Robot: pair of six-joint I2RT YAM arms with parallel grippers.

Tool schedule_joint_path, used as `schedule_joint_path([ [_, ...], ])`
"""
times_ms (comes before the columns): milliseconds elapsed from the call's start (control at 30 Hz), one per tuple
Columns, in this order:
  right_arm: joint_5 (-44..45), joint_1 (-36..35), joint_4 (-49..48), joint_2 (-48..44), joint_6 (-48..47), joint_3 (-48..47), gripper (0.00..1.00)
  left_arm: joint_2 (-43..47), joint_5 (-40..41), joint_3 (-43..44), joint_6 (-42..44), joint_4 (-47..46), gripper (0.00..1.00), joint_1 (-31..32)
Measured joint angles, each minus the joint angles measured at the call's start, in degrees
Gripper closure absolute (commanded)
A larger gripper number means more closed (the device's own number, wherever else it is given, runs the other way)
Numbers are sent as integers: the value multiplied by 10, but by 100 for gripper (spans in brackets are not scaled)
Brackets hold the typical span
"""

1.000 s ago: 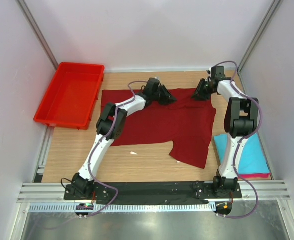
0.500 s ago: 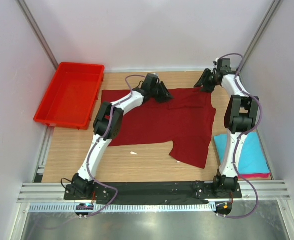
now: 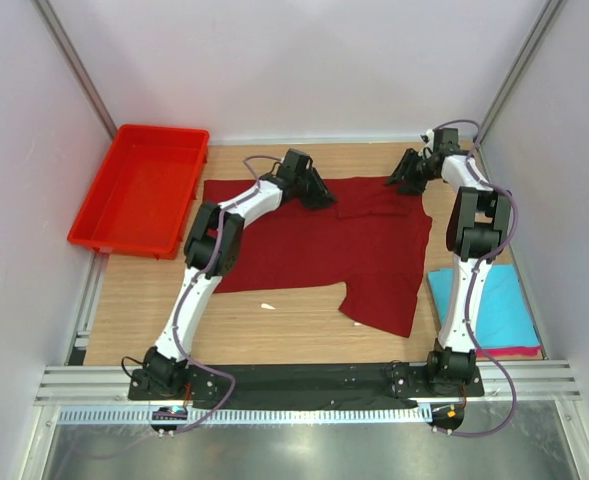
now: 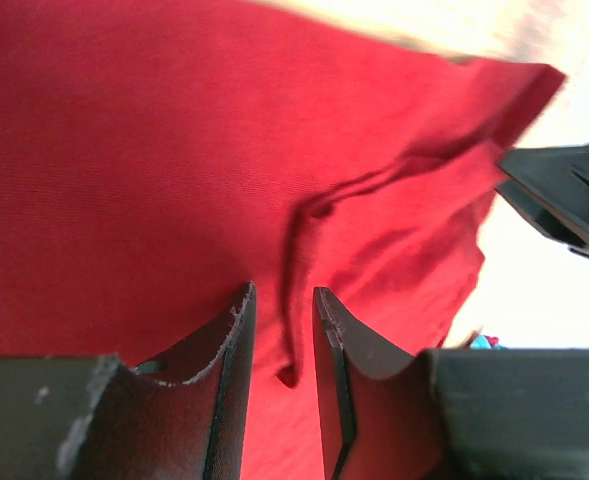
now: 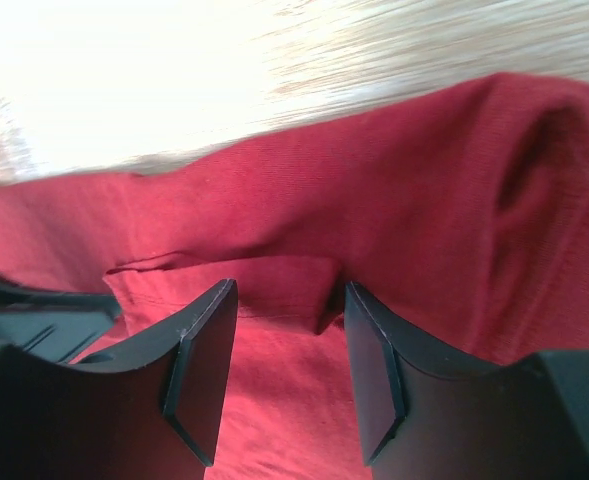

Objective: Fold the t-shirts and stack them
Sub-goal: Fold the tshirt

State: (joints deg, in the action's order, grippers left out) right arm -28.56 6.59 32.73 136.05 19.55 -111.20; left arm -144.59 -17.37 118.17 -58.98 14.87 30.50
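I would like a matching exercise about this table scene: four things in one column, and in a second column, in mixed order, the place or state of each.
Things:
1. red tray
2. maroon t-shirt
3. turquoise t-shirt
4. pink t-shirt

Places or states:
A. folded, at the near right of the table
B. spread out across the middle of the table
C. at the far left of the table
D. only a thin edge shows, under another shirt

Right pairs: 1-C, 2-B, 3-A, 4-D.
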Motion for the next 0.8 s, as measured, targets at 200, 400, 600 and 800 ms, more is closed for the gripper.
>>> schedule_joint_path([
  [200,-15,0,-16,1,0,3,47,-26,-11,27,-23,-8,69,0],
  [400,-25,4,-28,8,-3,3,47,-36,-17,31,-48,-33,70,0],
  [600,-38,11,-36,14,-6,-2,47,-47,-20,32,-73,-62,73,0],
  [800,-35,14,-43,19,-10,-10,49,-56,-18,32,-100,-85,83,-1],
])
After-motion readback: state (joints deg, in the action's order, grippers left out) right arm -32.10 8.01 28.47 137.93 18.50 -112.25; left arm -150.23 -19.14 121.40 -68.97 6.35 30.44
